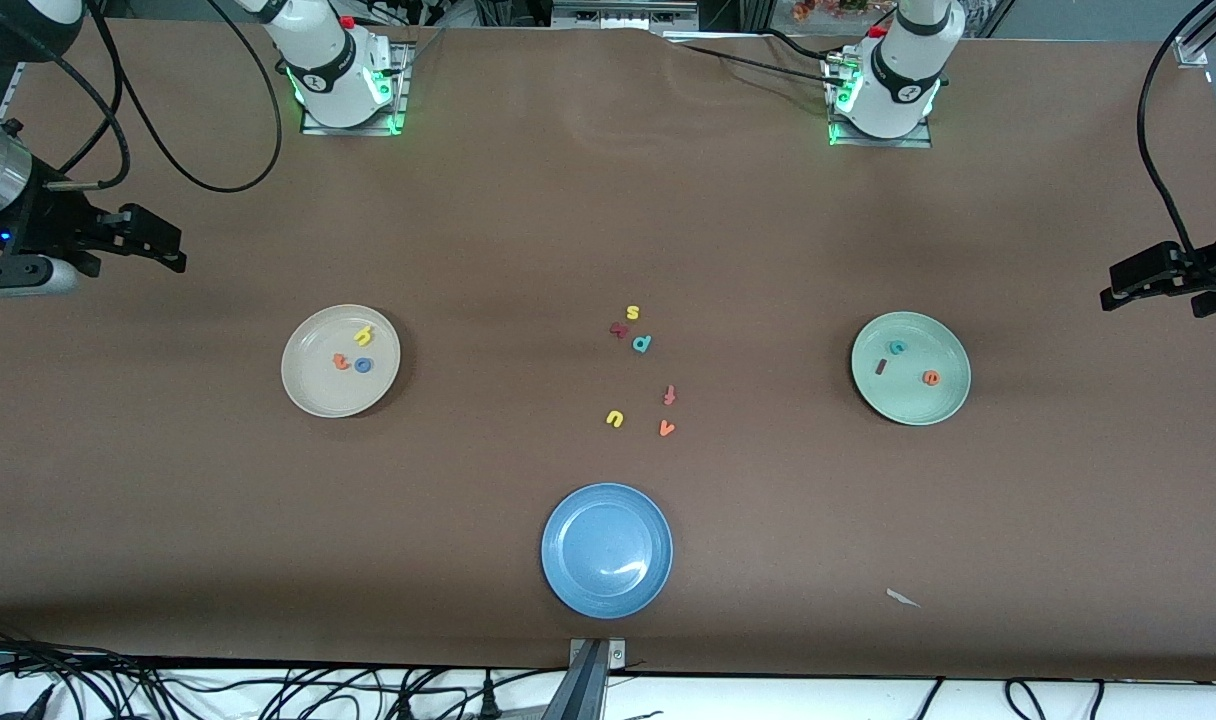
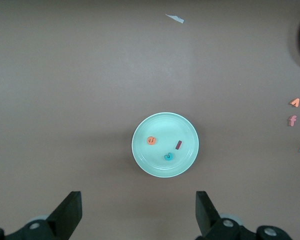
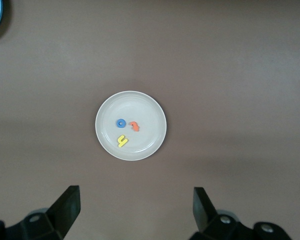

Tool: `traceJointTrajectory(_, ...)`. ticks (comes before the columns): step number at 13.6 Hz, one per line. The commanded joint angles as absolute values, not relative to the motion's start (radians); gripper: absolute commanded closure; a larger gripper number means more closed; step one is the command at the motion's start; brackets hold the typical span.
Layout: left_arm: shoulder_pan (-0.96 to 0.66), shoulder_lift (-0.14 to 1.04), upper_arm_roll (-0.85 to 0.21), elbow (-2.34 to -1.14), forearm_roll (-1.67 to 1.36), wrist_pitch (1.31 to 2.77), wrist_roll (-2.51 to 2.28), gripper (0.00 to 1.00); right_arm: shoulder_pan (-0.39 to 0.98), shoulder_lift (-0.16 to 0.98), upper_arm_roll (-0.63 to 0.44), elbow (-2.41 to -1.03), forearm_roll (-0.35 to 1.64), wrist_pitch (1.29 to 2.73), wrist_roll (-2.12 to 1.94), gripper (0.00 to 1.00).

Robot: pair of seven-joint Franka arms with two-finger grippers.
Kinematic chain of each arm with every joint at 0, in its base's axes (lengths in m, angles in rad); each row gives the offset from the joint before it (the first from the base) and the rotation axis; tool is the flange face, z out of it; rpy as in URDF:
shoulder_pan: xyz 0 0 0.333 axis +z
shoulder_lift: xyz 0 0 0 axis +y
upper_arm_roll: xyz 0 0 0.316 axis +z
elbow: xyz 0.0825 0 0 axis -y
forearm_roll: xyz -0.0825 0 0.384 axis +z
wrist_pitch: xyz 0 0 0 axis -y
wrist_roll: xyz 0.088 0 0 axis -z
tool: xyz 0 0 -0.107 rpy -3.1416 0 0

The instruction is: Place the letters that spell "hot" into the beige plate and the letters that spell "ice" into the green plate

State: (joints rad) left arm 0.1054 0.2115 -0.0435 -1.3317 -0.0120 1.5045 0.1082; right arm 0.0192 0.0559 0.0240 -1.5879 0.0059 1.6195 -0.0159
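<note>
Black fingers of the left gripper (image 2: 137, 215) stand spread wide with nothing between them, hanging high over the table at the left arm's end, looking straight down on the green plate (image 2: 140, 160). Right gripper (image 3: 135, 212) likewise: fingers wide apart, empty, high over the right arm's end, above the beige plate (image 3: 157, 107). Left arm appears to be waiting, the right is still moving, both pulled out toward the table's ends.

Green plate holds the dark red i (image 2: 178, 145), teal c (image 2: 168, 157) and orange e (image 2: 151, 141), each apart from the others and inside the rim. Beige plate holds the yellow h (image 3: 122, 141), blue o (image 3: 120, 123) and orange t (image 3: 134, 125); o and t just beside each other. Judgement: both words are sorted, task looks complete, which would explain the raised, open grippers.

Leftover letters lie mid-table between the two plates: yellow s (image 1: 633, 312), a dark red letter (image 1: 619, 329), teal p (image 1: 642, 343), pink f (image 1: 669, 395), yellow u (image 1: 614, 418), orange v (image 1: 666, 428). Blue plate (image 1: 558, 580) sits nearer the front camera, empty. Small white scrap (image 1: 902, 598) near the front edge.

Room: bare brown table all around both plates, well apart from the table edges; any approach from above looks unobstructed
</note>
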Motion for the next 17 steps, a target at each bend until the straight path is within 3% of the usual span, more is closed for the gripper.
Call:
traceJointTrajectory(1, 0.107, 0.210, -0.049, -1.325, 0.009, 1.491, 0.133, 0.00, 0.035, 0.081, -0.002, -1.532, 0.026, 1.568, -0.026, 0.00)
traceJointTrajectory(17, 0.107, 0.210, -0.049, -1.325, 0.009, 1.491, 0.133, 0.00, 0.043, 0.077, 0.011, -1.529, 0.022, 1.546, -0.017, 0.00)
